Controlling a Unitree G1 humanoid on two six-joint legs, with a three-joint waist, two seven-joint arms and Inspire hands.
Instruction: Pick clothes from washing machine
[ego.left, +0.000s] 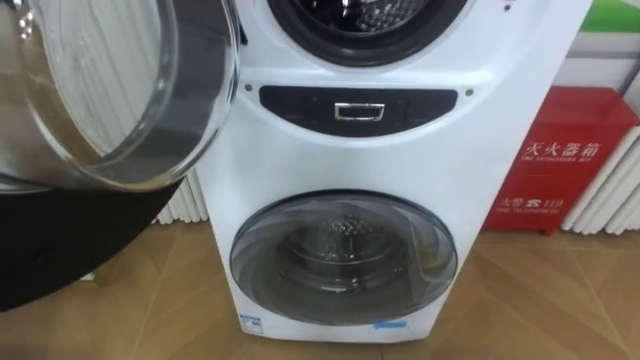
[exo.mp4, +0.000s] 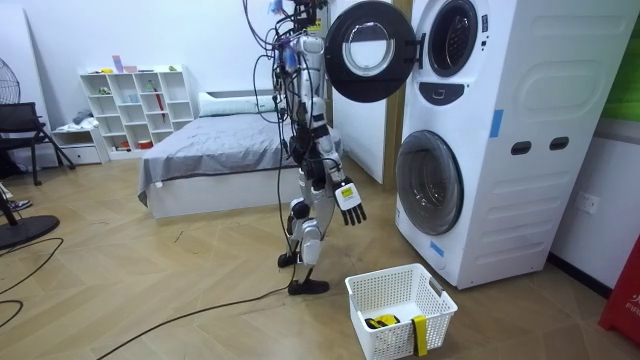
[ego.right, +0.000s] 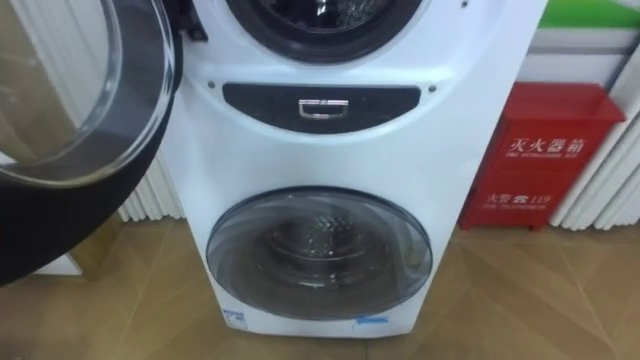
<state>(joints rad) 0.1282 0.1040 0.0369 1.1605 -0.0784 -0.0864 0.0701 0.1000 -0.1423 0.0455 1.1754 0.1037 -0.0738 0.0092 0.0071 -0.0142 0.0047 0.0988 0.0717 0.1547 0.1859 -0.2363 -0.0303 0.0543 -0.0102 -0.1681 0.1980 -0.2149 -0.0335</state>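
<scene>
**Door** (ego.left: 125, 95): nearest item, at the eye views' left. It is the upper round door, swung fully open, with a clear glass bowl in a black rim.

**Washer** (ego.left: 300, 160): a white stacked unit directly before the robot.
- The lower door (ego.left: 343, 255) is shut, and a bare metal drum shows through its glass.
- Above it is a dark panel (ego.left: 300, 105) with a small chrome handle (ego.left: 358, 111).
- The upper opening (ego.left: 368, 20) is uncovered and dark inside. I cannot tell whether clothes lie in it.

**Box** (ego.left: 560, 160): red, standing on the floor just right of the washer, against the wall.

**Radiator** (ego.left: 615, 195): white ribs behind the box.

**Right hand** (exo.mp4: 350, 205): hangs low at hip height, between the robot and the washer. Its fingers are straight, spread and pointing down, holding nothing.

**Robot**: stands upright on the wood floor, facing the washer, beside the open door.

**Basket** (exo.mp4: 395, 290): white and slatted, on the floor in front of the washer, near the robot's feet.
- A small yellow-and-dark bundle (exo.mp4: 380, 321) lies on its bottom.
- A yellow strip (exo.mp4: 419, 335) hangs over its near wall.

**Bed** (exo.mp4: 215, 150): grey cover, behind the robot.

**Shelf** (exo.mp4: 140, 105): a white cube unit against the far wall, left of the bed.

**Chair** (exo.mp4: 20, 125): black, at the room view's far left.
</scene>
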